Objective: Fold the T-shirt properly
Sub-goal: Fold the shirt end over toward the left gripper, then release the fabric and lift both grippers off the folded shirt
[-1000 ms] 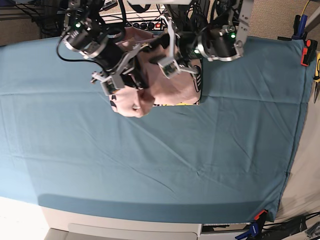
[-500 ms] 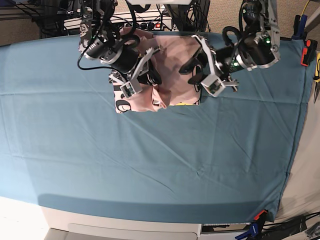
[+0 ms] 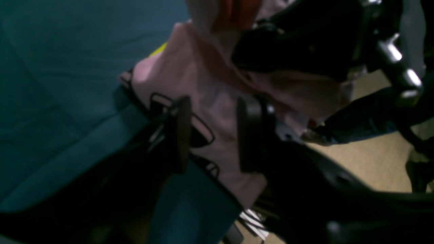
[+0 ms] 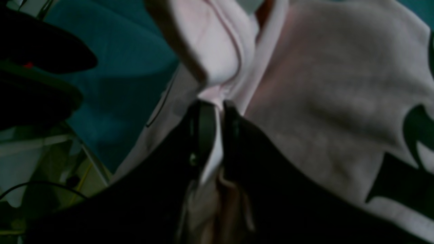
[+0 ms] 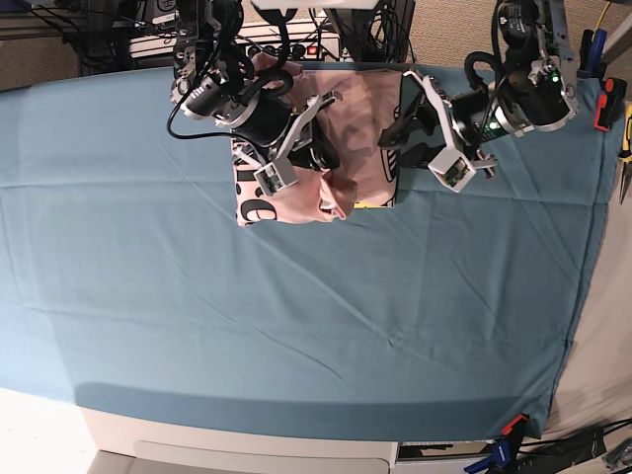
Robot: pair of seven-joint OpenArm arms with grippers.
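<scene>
The pale pink T-shirt (image 5: 360,118) lies bunched near the table's far edge, with black lettering showing along its left and right edges. My right gripper (image 5: 318,158) is well above its middle. In the right wrist view the right gripper (image 4: 218,130) has its jaws nearly together on a raised fold of the T-shirt (image 4: 322,84). My left gripper (image 5: 427,128) hovers at the garment's right edge. In the left wrist view it (image 3: 214,135) stands open above the T-shirt (image 3: 203,78), and nothing is between its pads (image 3: 249,135).
The teal table cloth (image 5: 316,316) covers the table. A power strip and cables (image 5: 296,47) run behind the far edge. An orange clamp (image 5: 604,104) and yellow pliers (image 5: 626,138) hang at the right edge. Clamps (image 5: 509,433) grip the cloth's front right corner.
My left gripper has swung right, off the shirt's middle to its right edge. My right gripper has carried its fold rightward and back, and the shirt's lower left has spread flatter.
</scene>
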